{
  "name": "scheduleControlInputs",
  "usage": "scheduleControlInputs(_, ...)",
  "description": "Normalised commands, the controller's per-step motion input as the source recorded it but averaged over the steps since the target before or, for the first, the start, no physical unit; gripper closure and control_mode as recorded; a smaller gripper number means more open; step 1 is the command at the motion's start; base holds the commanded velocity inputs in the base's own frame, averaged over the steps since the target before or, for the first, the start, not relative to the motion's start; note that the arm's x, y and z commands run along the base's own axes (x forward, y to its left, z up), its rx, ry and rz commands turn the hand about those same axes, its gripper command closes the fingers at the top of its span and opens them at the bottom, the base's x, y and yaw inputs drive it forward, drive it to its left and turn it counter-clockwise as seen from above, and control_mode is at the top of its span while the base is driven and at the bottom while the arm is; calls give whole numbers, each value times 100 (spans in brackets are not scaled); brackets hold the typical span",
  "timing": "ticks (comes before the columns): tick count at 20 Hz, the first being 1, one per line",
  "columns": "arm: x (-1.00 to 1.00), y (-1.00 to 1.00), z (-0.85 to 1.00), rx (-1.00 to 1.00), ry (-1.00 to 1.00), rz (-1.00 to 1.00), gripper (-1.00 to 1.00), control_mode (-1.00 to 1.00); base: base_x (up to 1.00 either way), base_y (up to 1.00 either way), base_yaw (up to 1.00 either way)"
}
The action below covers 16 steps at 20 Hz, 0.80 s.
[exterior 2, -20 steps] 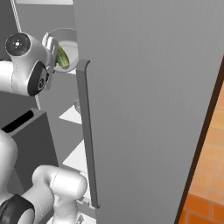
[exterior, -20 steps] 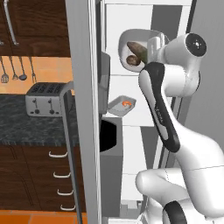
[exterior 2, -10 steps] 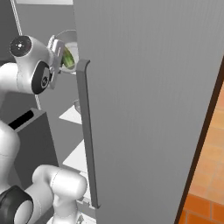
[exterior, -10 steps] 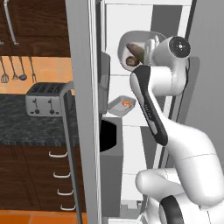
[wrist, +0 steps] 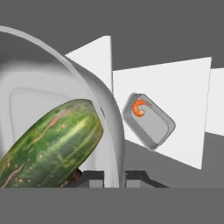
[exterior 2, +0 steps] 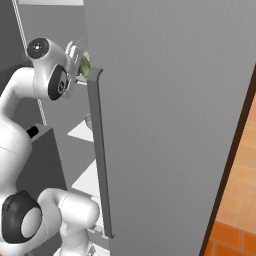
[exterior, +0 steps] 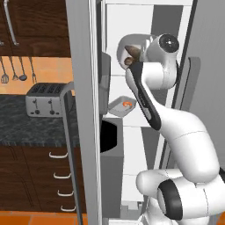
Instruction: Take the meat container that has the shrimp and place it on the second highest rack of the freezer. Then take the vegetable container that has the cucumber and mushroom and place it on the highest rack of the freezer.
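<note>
Left base view: the arm is holding the vegetable container (exterior: 132, 52) high inside the freezer (exterior: 145, 26), above the meat container (exterior: 121, 106) with the shrimp (exterior: 127, 104). Hand view: fingers (wrist: 94, 176) are clamping the bowl's rim beside the cucumber (wrist: 48, 140).

The jaws' tips are cut by the bottom of the hand view, just below the thick rim of the wide grey bowl (wrist: 103, 127) that runs between them. The long green streaked cucumber (wrist: 48, 142), beside the jaws, is cut off at the left edge. Under its end, against the jaws, only a sliver of the dark brown mushroom (wrist: 78, 176) peeks out. In the left base view the white arm covers much of the bowl; in the right base view the tall grey freezer door (exterior 2: 170, 125) hides most of it.
</note>
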Motion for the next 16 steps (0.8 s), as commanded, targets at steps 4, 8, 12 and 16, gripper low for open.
scheduleControlInputs(4, 35, -11, -24, 0, 7, -2, 100, -100, 0, 0, 0)
scheduleControlInputs(8, 47, -3, -15, 0, 5, -1, 100, -100, 0, 0, 0)
scheduleControlInputs(12, 55, 0, 0, 0, 2, 0, 100, -100, 0, 0, 0)
scheduleControlInputs(16, 61, 0, -4, 0, 2, 0, 100, -100, 0, 0, 0)
